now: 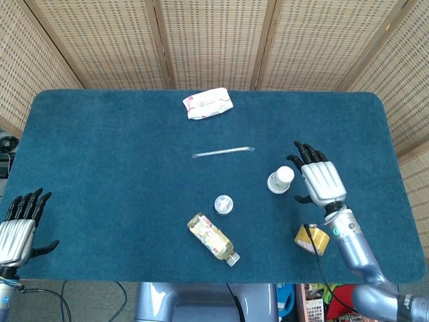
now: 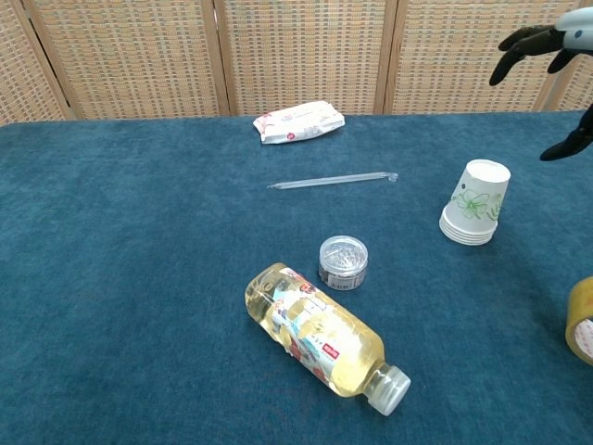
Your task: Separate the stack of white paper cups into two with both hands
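The stack of white paper cups [image 1: 280, 180] stands upside down right of the table's middle; in the chest view the cups [image 2: 475, 203] show a green leaf print and several nested rims. My right hand [image 1: 318, 178] hovers just right of the stack, fingers spread, holding nothing; only its dark fingertips [image 2: 528, 42] enter the chest view at top right. My left hand [image 1: 18, 228] stays at the front left edge of the table, far from the cups, fingers apart and empty.
A plastic bottle [image 1: 212, 238] lies on its side at front centre, with a small round tin [image 1: 223, 204] behind it. A yellow tape roll [image 1: 312, 239] sits under my right forearm. A wrapped straw [image 1: 222, 152] and a wipes pack [image 1: 208, 102] lie further back.
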Available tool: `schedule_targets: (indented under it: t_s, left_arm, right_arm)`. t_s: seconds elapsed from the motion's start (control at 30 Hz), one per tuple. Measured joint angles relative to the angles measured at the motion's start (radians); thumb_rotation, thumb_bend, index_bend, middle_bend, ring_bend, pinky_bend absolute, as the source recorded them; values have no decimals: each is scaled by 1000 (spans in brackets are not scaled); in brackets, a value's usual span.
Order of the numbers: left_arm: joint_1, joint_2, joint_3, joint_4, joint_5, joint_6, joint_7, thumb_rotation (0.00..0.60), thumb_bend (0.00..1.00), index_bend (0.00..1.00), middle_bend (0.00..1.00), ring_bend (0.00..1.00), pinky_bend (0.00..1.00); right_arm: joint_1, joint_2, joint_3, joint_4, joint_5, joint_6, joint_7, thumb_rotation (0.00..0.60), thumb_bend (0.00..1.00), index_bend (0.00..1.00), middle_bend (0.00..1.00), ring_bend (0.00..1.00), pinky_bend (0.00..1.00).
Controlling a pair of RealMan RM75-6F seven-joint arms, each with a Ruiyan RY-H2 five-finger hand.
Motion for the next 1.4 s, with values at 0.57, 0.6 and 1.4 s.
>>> schedule_targets:
  t_s: [0.57,0.6,1.4]
  left_arm:
    - [-9,-12,-26,35,-59,-8,8,600,175,0,0,0,0]
    - [-9,-11,-26,36,-59,-8,9,600,174,0,0,0,0]
    - [-9,-16,-21,34,-39,8,24,600,174,0,0,0,0]
  right_arm:
    - [188,-115,-59,196,264,-77,-126,600,122,292,131,0,250]
    - [192,-118,-63,204,272,-79,-126,600,122,295,131,0,250]
    - [256,-198,-125,368,352,-136,-71,600,134,310,141,0,254]
